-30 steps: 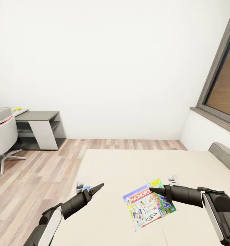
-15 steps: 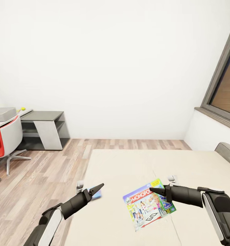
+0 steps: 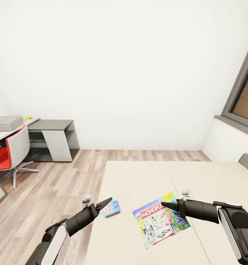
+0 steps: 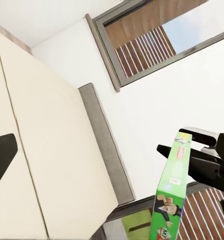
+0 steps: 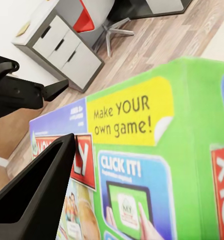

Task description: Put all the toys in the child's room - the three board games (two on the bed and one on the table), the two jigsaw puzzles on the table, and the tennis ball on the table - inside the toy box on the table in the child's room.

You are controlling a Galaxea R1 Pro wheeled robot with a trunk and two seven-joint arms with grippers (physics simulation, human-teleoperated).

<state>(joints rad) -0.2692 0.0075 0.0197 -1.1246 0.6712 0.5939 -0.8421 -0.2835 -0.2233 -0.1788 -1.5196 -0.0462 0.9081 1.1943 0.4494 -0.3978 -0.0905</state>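
Overhead, the right end effector [image 3: 167, 204] grips a glossy Monopoly box [image 3: 160, 220]; at nine o'clock, a small blue box [image 3: 112, 208] lies on the bed [image 3: 146, 176]. Left end effector [image 3: 105, 203]: empty.

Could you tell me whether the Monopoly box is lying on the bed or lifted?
Lifted: the right gripper holds the Monopoly box by its edge above the bed.

Head camera overlooks the bed [image 3: 146, 176]; wrist cameras share the Monopoly box [image 5: 161, 165].

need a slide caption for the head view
Right gripper holding a Monopoly board game above the bed; a small blue game box lies near the left gripper.
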